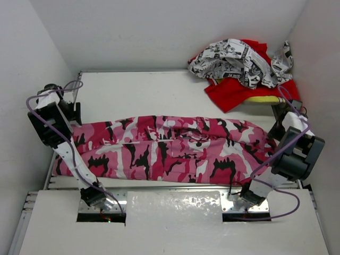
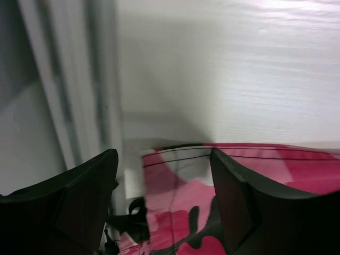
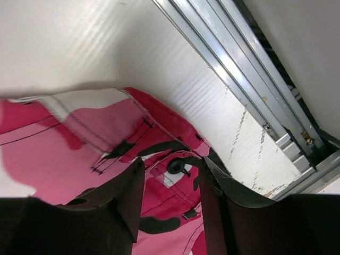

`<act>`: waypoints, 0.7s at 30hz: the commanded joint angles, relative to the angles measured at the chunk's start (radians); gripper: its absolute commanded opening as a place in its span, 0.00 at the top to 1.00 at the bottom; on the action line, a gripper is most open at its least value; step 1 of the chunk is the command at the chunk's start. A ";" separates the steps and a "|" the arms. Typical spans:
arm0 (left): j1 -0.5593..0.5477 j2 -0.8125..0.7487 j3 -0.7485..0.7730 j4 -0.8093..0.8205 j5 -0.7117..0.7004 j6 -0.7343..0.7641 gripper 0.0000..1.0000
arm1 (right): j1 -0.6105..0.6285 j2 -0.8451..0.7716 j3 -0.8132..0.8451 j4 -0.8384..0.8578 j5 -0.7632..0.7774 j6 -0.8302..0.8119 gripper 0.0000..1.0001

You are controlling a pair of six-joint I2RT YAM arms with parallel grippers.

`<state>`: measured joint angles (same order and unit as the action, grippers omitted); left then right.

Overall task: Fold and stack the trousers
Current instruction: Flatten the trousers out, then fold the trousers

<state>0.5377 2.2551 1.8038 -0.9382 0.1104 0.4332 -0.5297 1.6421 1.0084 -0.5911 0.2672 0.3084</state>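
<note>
You have the trousers stretched full length across the white bench, waist to the right and leg hems to the left. They are soft cotton-like cloth in pink camouflage, with hot pink, pale pink, white and black blotches, rumpled into low folds along the upper edge. Your left gripper hangs over the hem end of the trousers. Its dark, wedge-shaped jaws are spread wide and closing, and the stitched hem lies flat on the bench between them. Your right gripper sits over the waist end. Its jaws stand apart, and the waistband's round black button shows in the gap between them. The cloth there lies flat rather than pinched, so read them as released. Dark topstitching, a belt loop and bar tacks run across the pink panel beside that button. Just past the waist end of the trousers, the bench surface is finely ribbed, scuffed near its edge and bordered by a grooved aluminium rail. Beyond the waist end, towards the back wall, lies a loose heap. In it, a crumpled black-and-white printed cloth rests on a plain red cloth. A strip of something yellow shows under the red cloth, though you cannot tell what it is. The heap lies apart from the trousers.
</note>
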 commanded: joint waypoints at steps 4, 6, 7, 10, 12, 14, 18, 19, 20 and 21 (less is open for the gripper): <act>0.024 -0.077 -0.089 0.025 -0.058 -0.016 0.34 | 0.043 -0.047 0.104 -0.012 -0.034 -0.020 0.54; 0.027 -0.109 -0.129 0.019 -0.043 -0.010 0.34 | 0.059 -0.047 0.122 0.011 -0.068 -0.023 0.43; 0.030 -0.115 -0.133 0.013 -0.037 -0.008 0.34 | 0.060 -0.044 0.139 0.023 -0.088 -0.023 0.39; 0.044 -0.117 -0.132 -0.022 -0.002 -0.002 0.41 | 0.065 0.002 0.182 0.073 -0.152 -0.012 0.23; 0.044 -0.115 -0.130 -0.033 0.041 0.006 0.74 | 0.076 0.045 0.211 0.080 -0.158 -0.012 0.20; 0.044 -0.120 -0.116 -0.050 0.074 0.003 0.96 | 0.088 0.117 0.263 0.079 -0.149 -0.018 0.19; 0.042 -0.146 -0.089 -0.057 0.139 0.001 1.00 | 0.097 0.235 0.340 0.048 -0.111 0.017 0.17; 0.039 -0.153 -0.080 -0.057 0.146 0.004 1.00 | 0.099 0.258 0.357 0.033 -0.121 0.030 0.17; 0.039 -0.167 -0.078 -0.054 0.146 0.003 1.00 | 0.111 0.286 0.352 0.019 -0.131 0.035 0.17; 0.039 -0.175 -0.077 -0.053 0.144 0.002 1.00 | 0.123 0.289 0.339 0.025 -0.137 0.035 0.17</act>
<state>0.5713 2.1693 1.6817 -0.9817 0.1986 0.4328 -0.4324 1.9076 1.3293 -0.5323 0.1474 0.3141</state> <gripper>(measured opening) 0.022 0.829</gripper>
